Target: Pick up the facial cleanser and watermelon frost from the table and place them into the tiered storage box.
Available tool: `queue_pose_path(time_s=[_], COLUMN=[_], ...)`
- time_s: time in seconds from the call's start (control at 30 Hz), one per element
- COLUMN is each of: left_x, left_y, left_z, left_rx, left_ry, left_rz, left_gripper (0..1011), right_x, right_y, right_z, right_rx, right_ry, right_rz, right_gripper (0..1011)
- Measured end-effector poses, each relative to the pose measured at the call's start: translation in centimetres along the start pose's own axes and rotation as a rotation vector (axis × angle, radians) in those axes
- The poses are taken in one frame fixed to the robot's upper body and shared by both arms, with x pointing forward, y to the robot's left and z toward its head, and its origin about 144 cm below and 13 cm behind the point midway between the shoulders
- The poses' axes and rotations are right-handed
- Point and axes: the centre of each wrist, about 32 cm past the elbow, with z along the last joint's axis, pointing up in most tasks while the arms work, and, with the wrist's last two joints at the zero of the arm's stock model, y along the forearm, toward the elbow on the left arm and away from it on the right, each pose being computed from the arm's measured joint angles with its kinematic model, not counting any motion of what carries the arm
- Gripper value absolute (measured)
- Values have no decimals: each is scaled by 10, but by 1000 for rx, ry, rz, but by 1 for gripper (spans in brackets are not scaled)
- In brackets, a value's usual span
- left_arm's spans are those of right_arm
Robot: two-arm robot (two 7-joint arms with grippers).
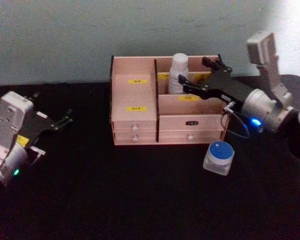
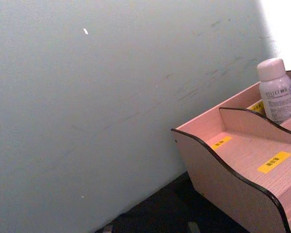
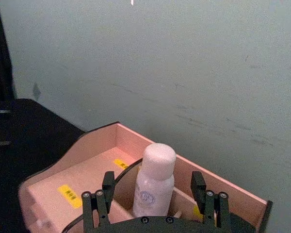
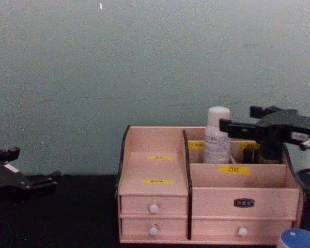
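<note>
Right hand [image 1: 194, 71] is over the rear right compartment of the tiered storage box [image 1: 135, 107], reaching in from the right. Its fingers [image 3: 108, 184] stand wide apart, with the white bottle [image 3: 155, 182] just beyond their tips, so I hold nothing. I take the bottle to be the facial cleanser. It stands upright in that compartment, against the centre divider, its cap clear above the box's back wall. A blue-lidded jar [image 1: 219, 157], presumably the watermelon frost, sits on the counter [image 1: 115, 200] just in front of the box's right front corner and is not yet stowed. Left hand [image 1: 60, 121] is parked low over the counter on the left, well apart from the box, fingers spread and empty. Risks noted: the bottle is tall and narrow, and my fingertips are close to its right side. A withdrawal that drifts sideways rather than straight up and back could clip the cap and tip the bottle over the low front partition. The fingertips also sit near the compartment walls — a snag there would drag the whole box. For the jar, its nearness to the drawer front leaves little room for one finger, and a careless descent could shove it along the counter or jam it against the box.
</note>
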Motion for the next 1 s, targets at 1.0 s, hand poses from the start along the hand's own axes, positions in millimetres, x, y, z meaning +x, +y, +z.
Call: queue_pose_path(time_s=[1.0], left_x=[0], left_y=[0], left_z=[0], left_rx=[0], left_ry=[0], left_rz=[0], left_gripper=[1001], right_x=[-17], right_y=[-134], right_z=[0], right_rx=[-240], right_ry=[141], right_rz=[143], right_gripper=[1002])
